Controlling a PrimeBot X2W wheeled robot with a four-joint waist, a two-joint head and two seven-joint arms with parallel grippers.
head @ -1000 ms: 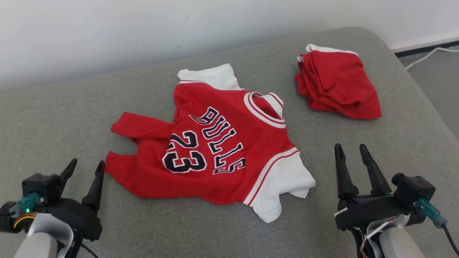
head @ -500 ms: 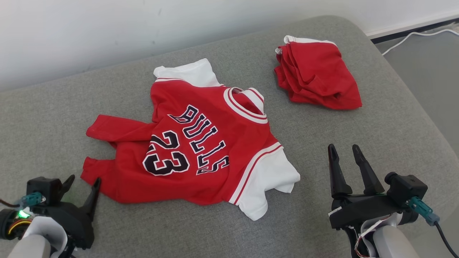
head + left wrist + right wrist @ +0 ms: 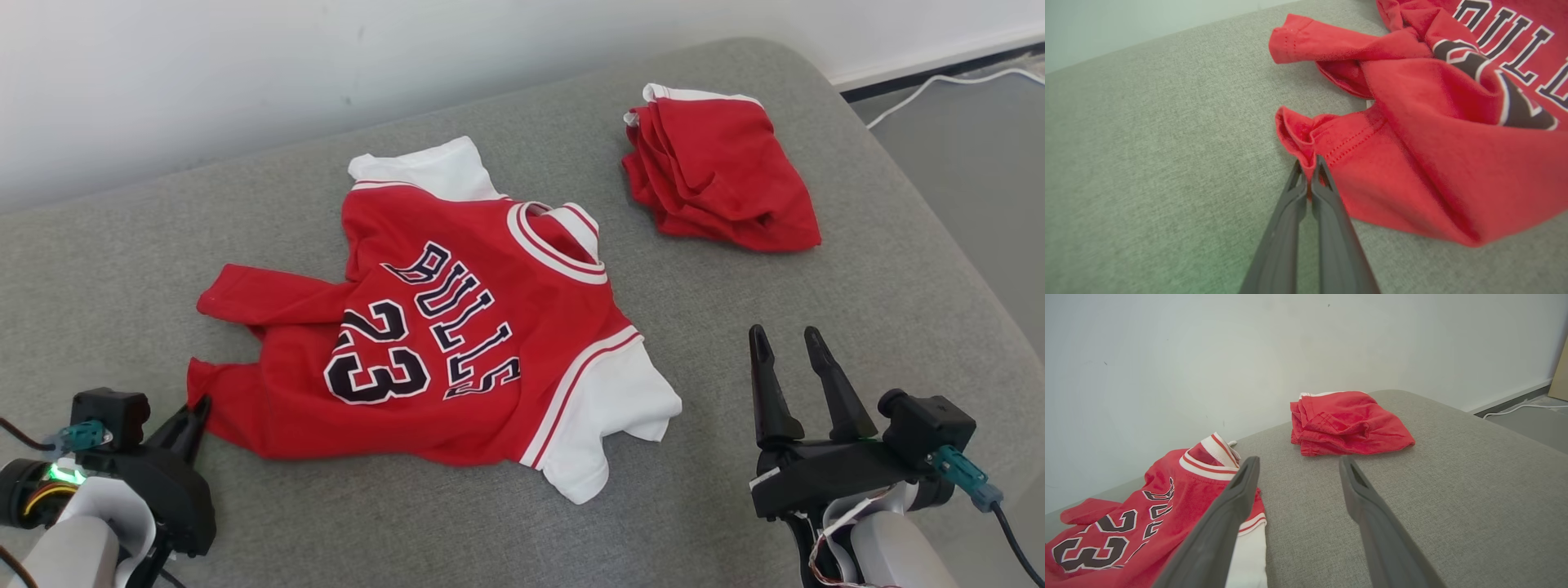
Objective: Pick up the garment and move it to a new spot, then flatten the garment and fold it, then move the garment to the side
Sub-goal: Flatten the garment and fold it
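The garment (image 3: 457, 327) is a red jersey with white sleeves, lettered BULLS 23, lying crumpled on the grey cushion (image 3: 857, 286). My left gripper (image 3: 194, 408) is at the jersey's lower-left hem corner. In the left wrist view the left gripper (image 3: 1308, 163) is shut, pinching a fold of the garment's (image 3: 1412, 163) red hem between its fingertips. My right gripper (image 3: 785, 339) hovers open to the right of the jersey's white sleeve, holding nothing. In the right wrist view the right gripper (image 3: 1298, 465) has its fingers spread, with the garment (image 3: 1167, 498) at lower left.
A second, folded red garment (image 3: 718, 171) with white trim lies at the cushion's back right, also visible as the folded red garment (image 3: 1347, 424). A white wall (image 3: 326, 65) runs behind. The cushion's right edge drops to a floor with a white cable (image 3: 939, 86).
My left gripper moved in to the jersey's hem corner and shut on it. The head camera shifted, sliding the whole scene left. The right gripper stayed open.
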